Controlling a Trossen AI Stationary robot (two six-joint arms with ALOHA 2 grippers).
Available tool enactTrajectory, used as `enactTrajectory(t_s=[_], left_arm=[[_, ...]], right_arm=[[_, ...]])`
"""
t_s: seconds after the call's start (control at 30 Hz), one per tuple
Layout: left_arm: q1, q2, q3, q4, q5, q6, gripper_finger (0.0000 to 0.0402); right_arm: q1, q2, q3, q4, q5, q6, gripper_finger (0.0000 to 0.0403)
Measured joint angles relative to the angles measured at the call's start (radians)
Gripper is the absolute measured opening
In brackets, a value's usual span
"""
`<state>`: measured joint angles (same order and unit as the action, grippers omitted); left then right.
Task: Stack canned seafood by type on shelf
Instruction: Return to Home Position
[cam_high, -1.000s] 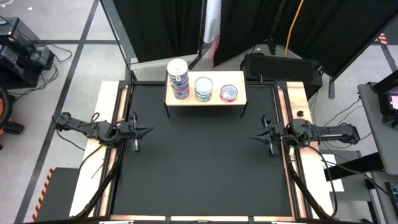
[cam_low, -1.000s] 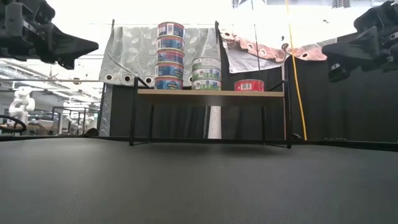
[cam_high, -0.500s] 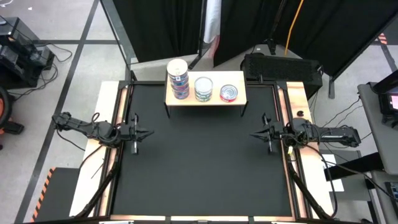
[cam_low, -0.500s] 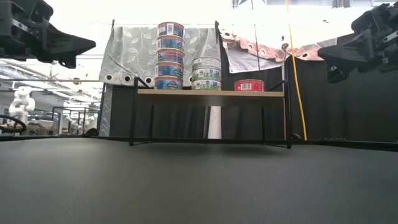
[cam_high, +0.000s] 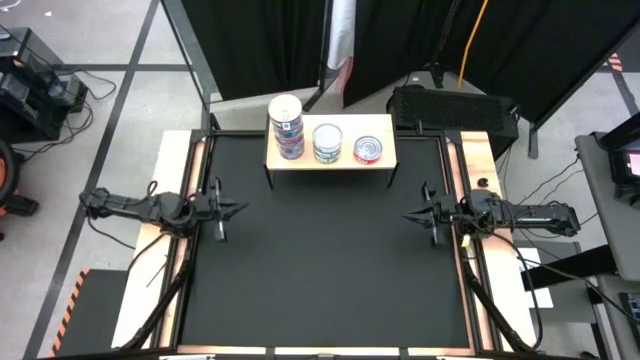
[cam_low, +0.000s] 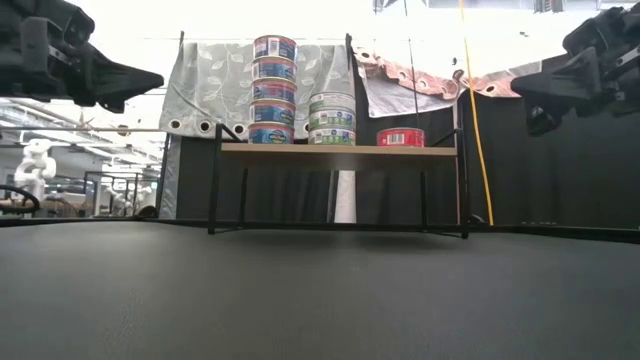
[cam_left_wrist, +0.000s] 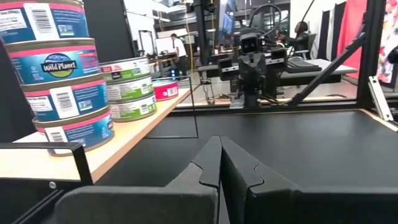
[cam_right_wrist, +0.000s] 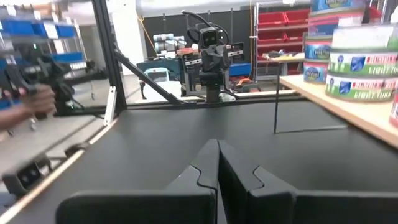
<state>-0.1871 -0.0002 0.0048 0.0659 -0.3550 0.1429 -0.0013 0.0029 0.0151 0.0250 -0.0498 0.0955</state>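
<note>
**Tins sorted on the shelf, both arms empty at the table's sides**

The shelf (cam_high: 385, 158) stands at 12 o'clock on the black table (cam_high: 320, 280), against its far edge. Three groups of tins sit in a row along its wood top. Toward 9 o'clock are five blue-labelled tins (cam_low: 274, 90) in one column, in the middle three green-labelled tins (cam_low: 332, 118) stacked, and toward 3 o'clock a single red tin (cam_low: 400, 137). The groups stand just beside one another.

The left gripper (cam_high: 238, 210) hangs at the table's 9 o'clock edge and points toward 3 o'clock. Its fingers (cam_left_wrist: 208, 163) are pressed together with nothing between them. The right gripper (cam_high: 406, 216) hangs opposite at the 3 o'clock edge and points toward 9 o'clock. Its fingers (cam_right_wrist: 208, 163) are likewise closed and empty. Both are well apart from the shelf.
</note>
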Motion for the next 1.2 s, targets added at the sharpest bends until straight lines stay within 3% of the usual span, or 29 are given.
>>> enactTrajectory(t_s=[0.17,0.37,0.8,1.2], left_arm=[[0.069,0.0,0.0,-0.006,0.101,-0.006,0.0005],[0.126,0.0,0.0,-0.016,0.135,-0.002,0.0005],[0.263,0.0,0.0,-0.038,0.324,-0.042,0.0005],[0.282,0.0,0.0,-0.048,0.354,-0.101,0.0005]], right_arm=[[0.0,0.0,0.0,0.0,0.004,0.043,0.0],[0.0,0.0,0.0,0.0,0.002,0.048,0.0],[0.0,0.0,0.0,0.0,0.0,0.05,0.0],[0.0,0.0,0.0,0.0,0.0,0.05,0.0]])
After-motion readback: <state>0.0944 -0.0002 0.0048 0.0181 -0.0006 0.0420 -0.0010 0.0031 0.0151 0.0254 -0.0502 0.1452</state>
